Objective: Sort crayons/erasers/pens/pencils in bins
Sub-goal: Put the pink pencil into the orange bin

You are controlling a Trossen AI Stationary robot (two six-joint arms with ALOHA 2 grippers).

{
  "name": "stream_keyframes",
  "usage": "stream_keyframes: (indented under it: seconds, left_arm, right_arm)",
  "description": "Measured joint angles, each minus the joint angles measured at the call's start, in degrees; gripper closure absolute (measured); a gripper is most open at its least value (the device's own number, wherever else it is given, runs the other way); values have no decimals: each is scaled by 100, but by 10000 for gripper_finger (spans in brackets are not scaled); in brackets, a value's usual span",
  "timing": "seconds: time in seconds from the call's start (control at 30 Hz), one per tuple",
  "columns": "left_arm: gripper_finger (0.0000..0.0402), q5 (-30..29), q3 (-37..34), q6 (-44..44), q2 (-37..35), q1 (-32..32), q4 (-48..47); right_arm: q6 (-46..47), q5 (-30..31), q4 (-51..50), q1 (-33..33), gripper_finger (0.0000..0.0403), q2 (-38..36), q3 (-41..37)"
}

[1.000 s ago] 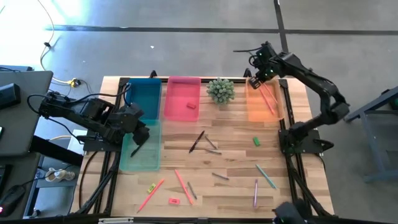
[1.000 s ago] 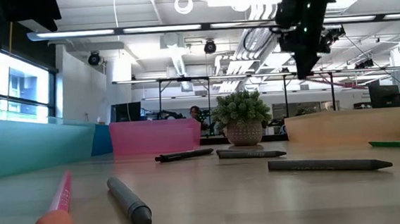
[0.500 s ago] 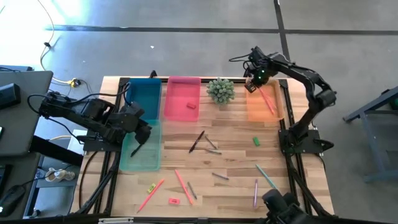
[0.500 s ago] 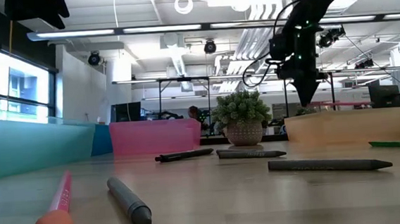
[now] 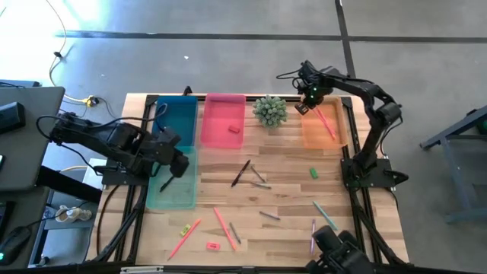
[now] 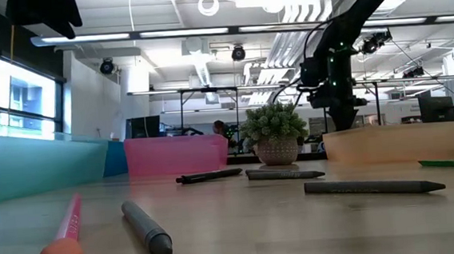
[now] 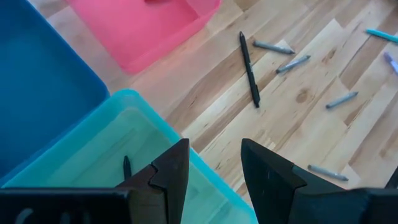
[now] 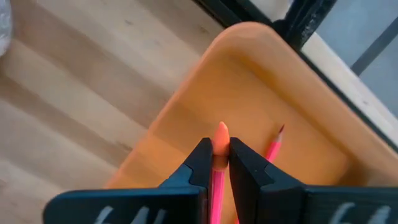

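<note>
Right gripper pinches a pink pencil over the orange bin at 1 o'clock, presumably for dropping in.

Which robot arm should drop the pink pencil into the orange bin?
The right gripper: its jaws are shut on the pink pencil above the orange bin. The left gripper hangs over the teal bin.

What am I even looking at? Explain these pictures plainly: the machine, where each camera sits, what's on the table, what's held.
Two robot arms work at a wooden table. One camera looks down from above, one sits at tabletop height, and one rides on each wrist. Four bins, a small plant, and loose pencils and erasers lie on the table. The right end effector is shut on a pink pencil over the orange bin. The left end effector is open, over the teal bin.
</note>
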Motion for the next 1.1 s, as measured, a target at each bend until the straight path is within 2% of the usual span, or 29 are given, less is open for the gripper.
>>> stream_keyframes:
  seconds: [0.33, 0.63, 0.8, 0.93, 1.1]
  left_arm:
    - [268, 21, 0, -221, 340, 0, 45]
    - [268, 23, 2, -199, 748, -2, 677]
    - [268, 276, 2, -197, 962, -2, 789]
    - [268, 547, 2, -198, 1118, -13, 832]
    - [268, 608, 4, -210, 1291, -167, 981]
  right_arm:
    - [-126, 145, 93, -125, 379, 97, 0]
    - [-144, 134, 227, -301, 364, 100, 0]
    - [-129, 116, 206, -299, 360, 100, 0]
    - [-144, 114, 206, -299, 338, 100, 0]
    - [-106, 114, 204, -299, 298, 100, 0]
